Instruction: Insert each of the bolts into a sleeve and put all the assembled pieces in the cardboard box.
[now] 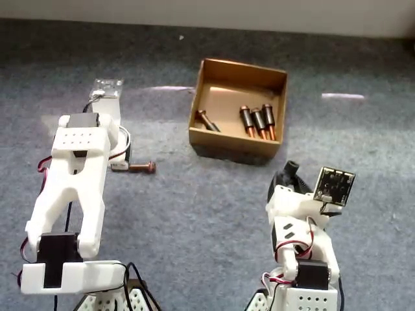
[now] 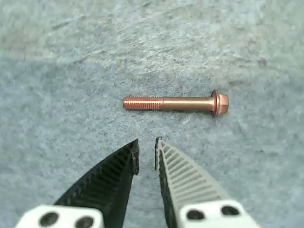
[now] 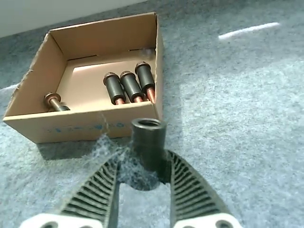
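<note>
— What lies around the bolt?
— The bolt [image 2: 175,103] lies flat on the grey, felt-like counter [image 1: 194,220], just beyond the left jaws and apart from them. Its head points toward the cardboard box [image 1: 230,146]. The left jaws stand narrow, with a thin gap at the tips, and hold nothing.
— And the other side?
— The right jaws grip a dark sleeve [image 3: 148,137], open end up, just before the box's near wall. That wall stands between the sleeve and the contents. There are three assembled pieces [image 3: 130,88] side by side, and a fourth piece [image 3: 54,102] apart at the opposite side.
— Any writing?
— There is bluish print on that near wall, too faint to read.
— The room?
— A pale wall strip [image 1: 207,10] runs behind the counter's far edge.
</note>
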Action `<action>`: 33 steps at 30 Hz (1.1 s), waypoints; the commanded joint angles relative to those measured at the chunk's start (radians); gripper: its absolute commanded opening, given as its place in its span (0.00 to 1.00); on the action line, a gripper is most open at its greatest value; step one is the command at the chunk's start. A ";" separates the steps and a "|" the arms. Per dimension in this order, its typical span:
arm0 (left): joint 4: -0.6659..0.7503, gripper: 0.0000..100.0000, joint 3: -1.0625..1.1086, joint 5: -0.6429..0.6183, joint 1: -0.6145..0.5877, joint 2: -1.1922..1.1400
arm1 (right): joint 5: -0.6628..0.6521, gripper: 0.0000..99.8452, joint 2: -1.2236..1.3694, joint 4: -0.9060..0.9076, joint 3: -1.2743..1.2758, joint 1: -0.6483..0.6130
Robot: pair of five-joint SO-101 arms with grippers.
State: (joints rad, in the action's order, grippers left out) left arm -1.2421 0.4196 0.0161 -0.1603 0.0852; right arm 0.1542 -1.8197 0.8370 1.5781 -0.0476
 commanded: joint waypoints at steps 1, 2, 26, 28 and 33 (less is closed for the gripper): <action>-0.006 0.07 -0.071 0.394 0.031 0.038 | -0.055 0.01 -0.018 -0.013 -0.007 0.008; -0.006 0.07 -0.073 0.471 0.048 0.038 | -0.058 0.01 -0.018 -0.013 -0.007 0.008; -0.041 0.19 -0.166 1.192 0.148 -0.102 | -0.063 0.01 -0.018 -0.013 -0.007 0.008; -0.048 0.19 -0.234 1.181 0.150 -0.186 | -0.063 0.01 -0.018 -0.013 -0.007 0.008; -0.180 0.20 -0.440 1.165 0.150 -0.369 | -0.063 0.01 -0.018 -0.013 -0.007 0.008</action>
State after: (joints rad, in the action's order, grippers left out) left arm -1.3249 0.1527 1.1899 -0.0361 -0.1910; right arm 0.1066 -1.8197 0.8370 1.5781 -0.0476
